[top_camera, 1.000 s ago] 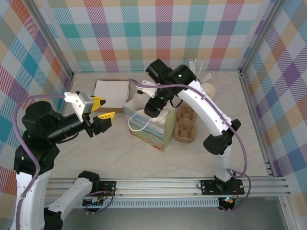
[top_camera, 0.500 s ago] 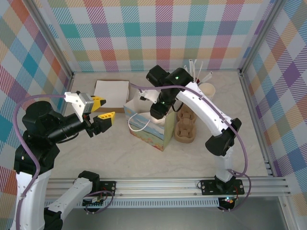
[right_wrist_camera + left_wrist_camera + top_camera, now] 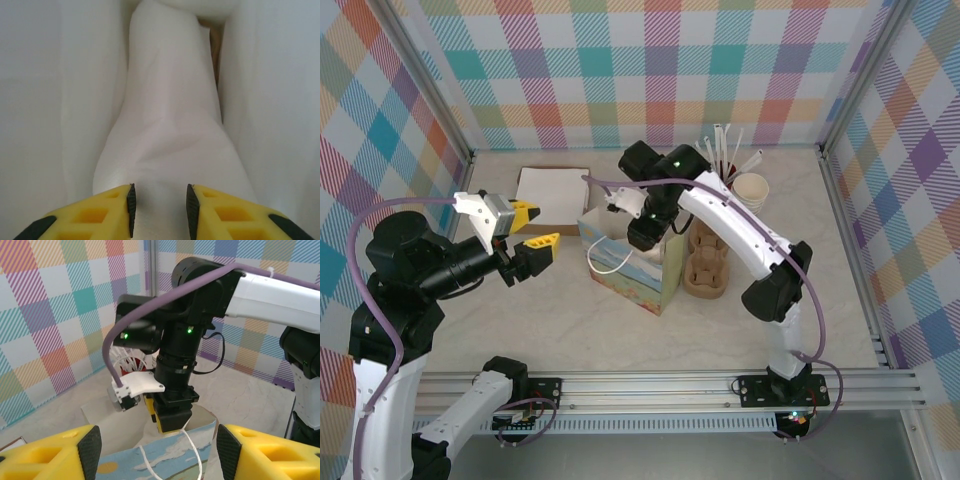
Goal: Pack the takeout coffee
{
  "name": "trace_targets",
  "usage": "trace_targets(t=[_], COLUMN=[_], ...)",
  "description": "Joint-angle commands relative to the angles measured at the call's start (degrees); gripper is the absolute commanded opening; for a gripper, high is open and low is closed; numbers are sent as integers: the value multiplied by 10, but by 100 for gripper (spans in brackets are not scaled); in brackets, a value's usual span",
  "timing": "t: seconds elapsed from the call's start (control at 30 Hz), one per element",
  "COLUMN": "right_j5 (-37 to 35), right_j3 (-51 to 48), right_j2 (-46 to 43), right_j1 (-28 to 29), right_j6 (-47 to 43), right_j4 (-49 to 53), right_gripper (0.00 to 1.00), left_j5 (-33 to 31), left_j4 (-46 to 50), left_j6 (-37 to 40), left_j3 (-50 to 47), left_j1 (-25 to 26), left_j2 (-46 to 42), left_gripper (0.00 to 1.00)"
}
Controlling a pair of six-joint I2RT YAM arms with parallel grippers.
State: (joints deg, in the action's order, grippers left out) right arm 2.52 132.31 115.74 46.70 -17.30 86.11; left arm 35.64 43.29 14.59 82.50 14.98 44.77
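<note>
The takeout coffee cup stands at the back right, its cream inside facing up, apart from both grippers. A paper bag with a sky print and white cord handles stands open mid-table. My right gripper reaches down into the bag's mouth. In the right wrist view its jaws stand a little apart over white tissue paper inside the bag, with some of it between the pads. My left gripper hovers open to the left of the bag, its fingers facing the printed side.
A brown pulp cup carrier lies right of the bag. A red cup of white straws stands by the back wall. A flat white box lies at the back left. Metal frame rails edge the table.
My right gripper has shifted lower into the bag, and its jaws have narrowed. The left arm has not moved.
</note>
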Motion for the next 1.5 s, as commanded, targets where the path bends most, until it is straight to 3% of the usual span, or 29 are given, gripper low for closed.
trace_targets(t=[0.0,0.27,0.53,0.77,0.87,1.03,1.17,1.47], right_j5=[-5,-32,-89,-189,-239,-271,-271,-233], right_j3=[27,-42,-296,-551,-659,-834,-944,-1079], right_j2=[-43,-175,-405,-605,-678,-765,-784,-694], right_j1=[1,-12,-46,-123,-159,-224,-276,-355], right_j6=[17,67,147,210,230,257,287,285], right_j4=[4,-40,-190,-325,-376,-462,-536,-759], right_gripper=[39,56,75,98,100,100,100,100], left_j5=[-25,-167,-375,-525,-572,-628,-645,-595], left_j4=[-9,-63,-87,-71,-77,-114,-157,-248], left_j6=[-9,-102,-171,-218,-237,-254,-240,-257], left_j3=[-20,-101,-202,-284,-327,-402,-458,-564], left_j1=[8,8,8,8,8,6,-6,-86], left_j2=[-9,-25,-90,-136,-150,-165,-158,-118], left_gripper=[65,66,73,82,88,99,100,100])
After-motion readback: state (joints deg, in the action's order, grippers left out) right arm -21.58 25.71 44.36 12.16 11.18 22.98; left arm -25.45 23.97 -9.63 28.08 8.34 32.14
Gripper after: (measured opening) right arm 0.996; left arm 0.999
